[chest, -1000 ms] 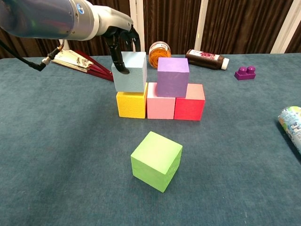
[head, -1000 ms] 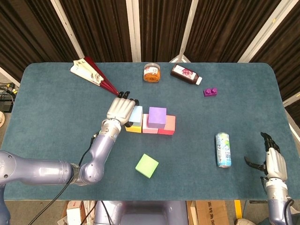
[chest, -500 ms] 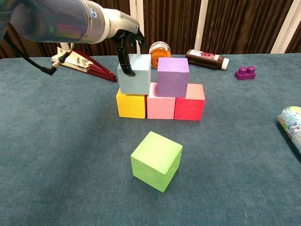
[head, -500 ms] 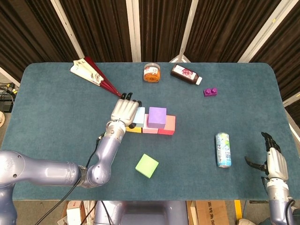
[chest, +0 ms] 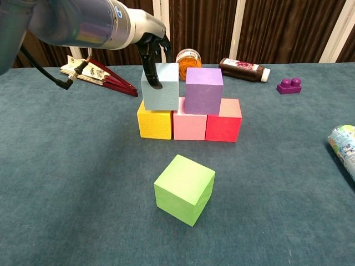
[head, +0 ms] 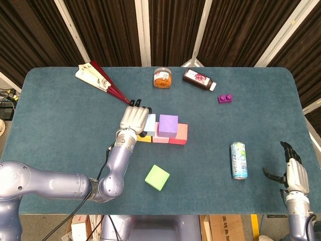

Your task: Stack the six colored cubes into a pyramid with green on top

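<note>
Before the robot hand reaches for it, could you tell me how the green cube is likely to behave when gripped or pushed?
The green cube has flat faces and sits flat on the table, so it should slide rather than roll. Its matte, slightly rounded look suggests foam: probably light and a little squashy. It stands apart from the stack, so fingers likely have room on either side.
</note>
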### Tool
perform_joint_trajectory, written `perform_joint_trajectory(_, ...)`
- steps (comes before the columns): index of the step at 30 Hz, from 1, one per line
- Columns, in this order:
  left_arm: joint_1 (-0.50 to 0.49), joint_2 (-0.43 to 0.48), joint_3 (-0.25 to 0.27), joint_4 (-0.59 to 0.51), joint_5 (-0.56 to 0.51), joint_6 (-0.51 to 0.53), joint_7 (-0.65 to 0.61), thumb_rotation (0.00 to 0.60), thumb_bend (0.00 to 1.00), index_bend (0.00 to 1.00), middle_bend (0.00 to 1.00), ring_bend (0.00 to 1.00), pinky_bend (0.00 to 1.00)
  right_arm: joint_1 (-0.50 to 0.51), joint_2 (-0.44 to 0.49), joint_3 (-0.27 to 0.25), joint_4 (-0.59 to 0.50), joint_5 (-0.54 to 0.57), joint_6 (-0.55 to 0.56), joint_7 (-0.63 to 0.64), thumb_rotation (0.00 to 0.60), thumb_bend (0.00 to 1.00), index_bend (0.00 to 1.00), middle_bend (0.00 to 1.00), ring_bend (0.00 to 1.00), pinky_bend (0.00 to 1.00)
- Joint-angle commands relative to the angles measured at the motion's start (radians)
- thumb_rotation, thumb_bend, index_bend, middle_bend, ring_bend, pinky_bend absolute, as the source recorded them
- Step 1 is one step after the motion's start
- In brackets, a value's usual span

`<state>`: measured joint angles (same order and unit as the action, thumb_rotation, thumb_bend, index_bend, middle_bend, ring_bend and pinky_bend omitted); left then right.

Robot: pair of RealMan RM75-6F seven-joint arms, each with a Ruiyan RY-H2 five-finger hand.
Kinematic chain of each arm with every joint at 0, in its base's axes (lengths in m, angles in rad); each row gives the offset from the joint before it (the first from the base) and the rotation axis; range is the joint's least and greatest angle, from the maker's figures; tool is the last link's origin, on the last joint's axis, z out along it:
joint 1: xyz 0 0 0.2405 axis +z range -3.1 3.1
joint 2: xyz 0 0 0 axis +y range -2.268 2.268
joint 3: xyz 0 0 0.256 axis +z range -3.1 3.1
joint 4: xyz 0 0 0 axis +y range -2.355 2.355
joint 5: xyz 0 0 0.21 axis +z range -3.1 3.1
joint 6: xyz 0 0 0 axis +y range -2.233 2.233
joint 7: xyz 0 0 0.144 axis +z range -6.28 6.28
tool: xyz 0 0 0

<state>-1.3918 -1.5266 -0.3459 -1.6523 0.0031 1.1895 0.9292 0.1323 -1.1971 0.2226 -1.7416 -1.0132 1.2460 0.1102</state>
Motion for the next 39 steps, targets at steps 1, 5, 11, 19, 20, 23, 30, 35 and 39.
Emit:
perform_joint_trajectory(1, 0.001, -0.004, -0.004, 0.004, -0.001, -0.003, 0.003, 0.600, 0.35, 0.31, 0.30, 0.00, 0.00, 0.000, 0.000, 0.000, 0.000, 0.001, 0.000, 0.000, 0.600, 0.27, 0.06, 0.06, 0.00, 0.00)
perform_joint_trajectory(5, 0.004, -0.013, -0.010, 0.012, 0.011, -0.007, 0.003, 0.600, 0.35, 0.31, 0.30, 0.00, 0.00, 0.000, 0.000, 0.001, 0.001, 0.004, -0.002, 0.000, 0.600, 0.27, 0.06, 0.06, 0.00, 0.00)
perform_joint_trajectory(11, 0.010, -0.023, -0.016, 0.014, 0.022, -0.009, 0.004, 0.600, 0.35, 0.31, 0.29, 0.00, 0.00, 0.000, 0.002, 0.002, 0.001, 0.007, -0.004, 0.003, 0.600, 0.27, 0.06, 0.06, 0.00, 0.00)
perform_joint_trajectory(19, 0.014, -0.030, -0.024, 0.020, 0.026, -0.007, 0.011, 0.600, 0.35, 0.31, 0.29, 0.00, 0.00, -0.001, 0.004, 0.003, 0.000, 0.008, -0.004, 0.006, 0.600, 0.27, 0.06, 0.06, 0.00, 0.00)
perform_joint_trajectory(20, 0.015, -0.031, -0.025, 0.020, 0.027, -0.007, 0.012, 0.600, 0.35, 0.31, 0.29, 0.00, 0.00, -0.002, 0.005, 0.004, 0.000, 0.008, -0.003, 0.006, 0.600, 0.27, 0.06, 0.06, 0.00, 0.00)
perform_joint_trajectory(23, 0.016, -0.035, -0.028, 0.025, 0.029, -0.005, 0.014, 0.600, 0.35, 0.31, 0.29, 0.00, 0.00, -0.002, 0.005, 0.003, 0.000, 0.008, -0.004, 0.007, 0.600, 0.27, 0.06, 0.06, 0.00, 0.00)
perform_joint_trajectory(30, 0.019, -0.044, -0.034, 0.031, 0.036, -0.007, 0.016, 0.600, 0.35, 0.31, 0.29, 0.00, 0.00, -0.002, 0.007, 0.005, -0.001, 0.014, -0.006, 0.006, 0.600, 0.27, 0.07, 0.06, 0.00, 0.00)
perform_joint_trajectory(35, 0.021, -0.049, -0.039, 0.033, 0.037, -0.008, 0.019, 0.600, 0.34, 0.31, 0.29, 0.00, 0.00, -0.002, 0.009, 0.006, -0.003, 0.017, -0.006, 0.008, 0.600, 0.27, 0.07, 0.06, 0.00, 0.00)
perform_joint_trajectory(39, 0.022, -0.050, -0.041, 0.032, 0.033, -0.007, 0.026, 0.600, 0.34, 0.31, 0.29, 0.00, 0.00, -0.001, 0.008, 0.006, -0.003, 0.018, -0.008, 0.009, 0.600, 0.27, 0.07, 0.06, 0.00, 0.00)
